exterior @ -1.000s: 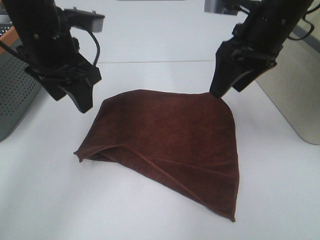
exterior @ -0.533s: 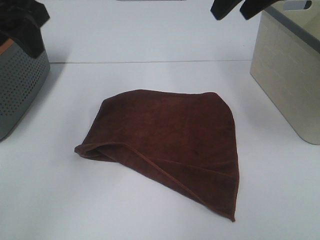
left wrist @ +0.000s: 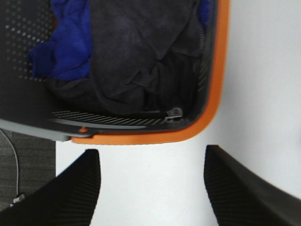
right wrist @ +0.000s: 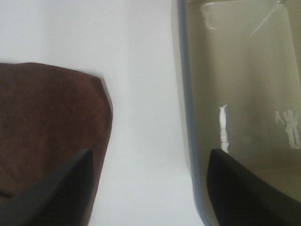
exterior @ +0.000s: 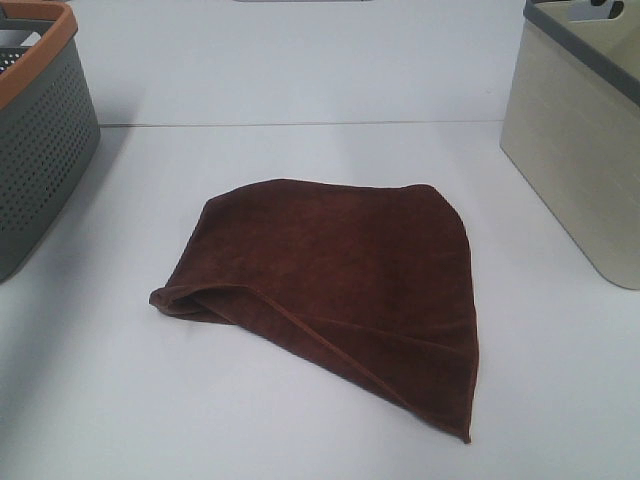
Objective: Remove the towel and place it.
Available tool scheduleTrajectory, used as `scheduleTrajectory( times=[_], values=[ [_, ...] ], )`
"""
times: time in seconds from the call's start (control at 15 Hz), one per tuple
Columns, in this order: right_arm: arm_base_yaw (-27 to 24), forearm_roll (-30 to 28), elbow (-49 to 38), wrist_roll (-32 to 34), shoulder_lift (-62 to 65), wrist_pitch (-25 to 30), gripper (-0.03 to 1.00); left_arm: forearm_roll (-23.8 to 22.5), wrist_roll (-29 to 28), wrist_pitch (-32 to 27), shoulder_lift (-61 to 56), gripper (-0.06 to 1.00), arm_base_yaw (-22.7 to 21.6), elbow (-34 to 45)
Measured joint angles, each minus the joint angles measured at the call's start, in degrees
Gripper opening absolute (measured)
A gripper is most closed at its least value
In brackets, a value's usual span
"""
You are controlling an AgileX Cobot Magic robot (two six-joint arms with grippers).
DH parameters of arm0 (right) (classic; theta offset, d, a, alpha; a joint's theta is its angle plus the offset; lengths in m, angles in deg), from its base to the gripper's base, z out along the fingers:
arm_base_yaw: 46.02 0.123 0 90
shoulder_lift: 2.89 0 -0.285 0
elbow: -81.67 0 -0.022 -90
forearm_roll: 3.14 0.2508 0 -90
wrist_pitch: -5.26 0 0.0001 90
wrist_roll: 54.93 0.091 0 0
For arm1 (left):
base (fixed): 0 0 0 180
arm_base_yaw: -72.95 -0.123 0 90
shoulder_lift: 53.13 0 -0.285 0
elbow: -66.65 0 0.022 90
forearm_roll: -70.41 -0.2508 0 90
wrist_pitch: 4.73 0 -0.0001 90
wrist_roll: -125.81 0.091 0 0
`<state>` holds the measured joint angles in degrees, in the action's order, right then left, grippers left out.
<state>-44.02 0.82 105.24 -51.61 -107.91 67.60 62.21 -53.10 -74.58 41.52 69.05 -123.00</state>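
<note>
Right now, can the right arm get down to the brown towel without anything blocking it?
Probably yes. The right hand is open above bare table, between the towel and the beige bin. Nothing lies on the towel, and its near edge shows right beside the hand.

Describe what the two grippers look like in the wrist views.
The left gripper has two broad black fingers with a fine woven, carbon-fibre-like texture, tapering toward the tips. The right gripper shows the same dark, wedge-shaped fingers, blurred. No cables or markings are visible on them.
</note>
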Motion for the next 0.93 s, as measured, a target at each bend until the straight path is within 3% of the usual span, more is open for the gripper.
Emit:
scheduleTrajectory(
  times=[0.13, 0.33, 0.87, 0.93],
  values=[
    [-4.18, 2.46, 0.00, -1.83, 0.29, 0.00, 0.60, 0.00, 1.03, 0.00, -0.17, 0.61, -2.92, 0.00],
    [-4.35, 3.61, -3.21, -4.30, 4.87, 0.00, 0.60, 0.69, 1.26, 0.06, -2.81, 0.61, -3.15, 1.55],
    [-4.35, -0.57, -36.84, -4.70, 42.11, 0.11, 0.60, -3.55, 2.35, 1.43, -37.24, 0.61, -3.15, 23.32],
    [-4.35, -1.55, -45.66, -4.70, 54.49, -0.06, 0.60, -3.78, 2.58, 1.43, -44.40, 0.61, -3.15, 26.36]
  ],
)
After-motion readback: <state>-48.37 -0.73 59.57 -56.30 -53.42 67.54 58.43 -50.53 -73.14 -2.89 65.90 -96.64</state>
